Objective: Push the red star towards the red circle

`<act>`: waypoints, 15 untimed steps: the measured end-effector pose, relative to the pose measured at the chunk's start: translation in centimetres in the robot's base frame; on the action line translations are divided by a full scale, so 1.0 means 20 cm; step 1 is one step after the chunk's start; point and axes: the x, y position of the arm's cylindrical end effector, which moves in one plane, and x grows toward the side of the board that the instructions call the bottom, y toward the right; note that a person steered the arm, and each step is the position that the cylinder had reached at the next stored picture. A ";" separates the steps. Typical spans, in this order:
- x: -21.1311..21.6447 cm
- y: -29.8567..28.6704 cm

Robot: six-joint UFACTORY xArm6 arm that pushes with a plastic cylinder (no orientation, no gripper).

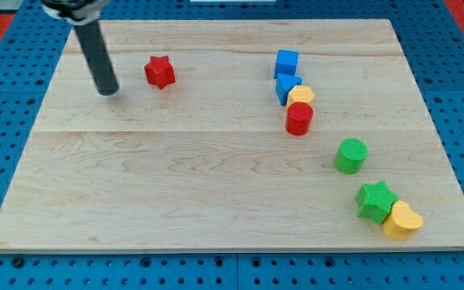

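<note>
The red star lies on the wooden board at the view's upper left. The red circle stands right of the board's middle, touching a yellow block above it. My tip rests on the board to the left of the red star, slightly lower in the view, with a gap between them. The dark rod rises from the tip toward the view's top left.
A blue cube and a second blue block sit above the yellow block. A green circle, a green star and a yellow block lie at the lower right. The wooden board sits on a blue pegboard.
</note>
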 end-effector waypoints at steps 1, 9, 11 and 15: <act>-0.17 0.00; -0.15 0.65; 0.00 0.68; 0.16 0.72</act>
